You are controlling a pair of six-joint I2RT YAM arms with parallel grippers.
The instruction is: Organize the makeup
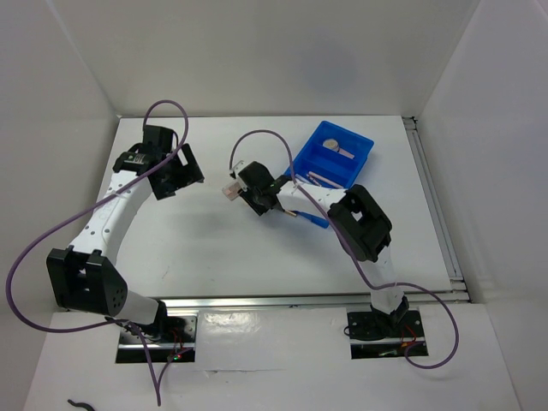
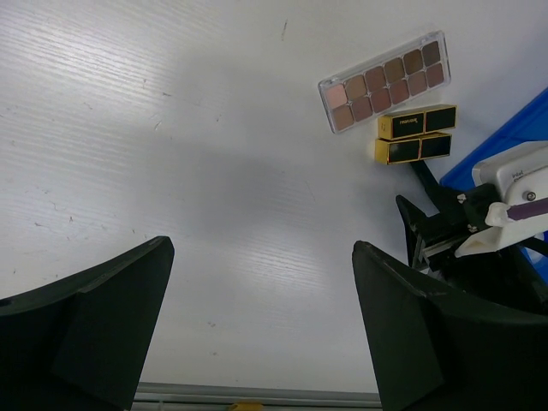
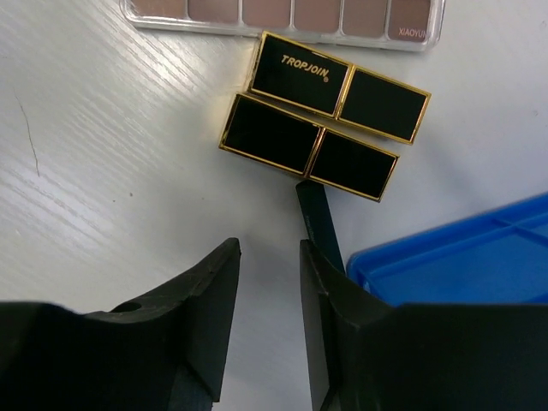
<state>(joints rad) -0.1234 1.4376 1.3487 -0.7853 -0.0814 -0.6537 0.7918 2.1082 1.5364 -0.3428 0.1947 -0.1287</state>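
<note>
right gripper (image 3: 267, 257) narrow, empty | black-gold cases (image 3: 321, 116) just above it in wrist frame, long axis left-to-right, tilted | left gripper (image 2: 263, 248) wide, farther off

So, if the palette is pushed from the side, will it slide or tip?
The palette lies flat and looks thin, so it would likely slide, not tip or roll. Its clear plastic edge looks smooth, so a grip might slip. A black box lies close beside it and might get pushed along.

Black cases (image 3: 295, 84) edged in gold, a palette (image 2: 385, 81) of brown-pink squares, a blue bin (image 1: 310, 154), a white table (image 1: 214, 257).
</note>
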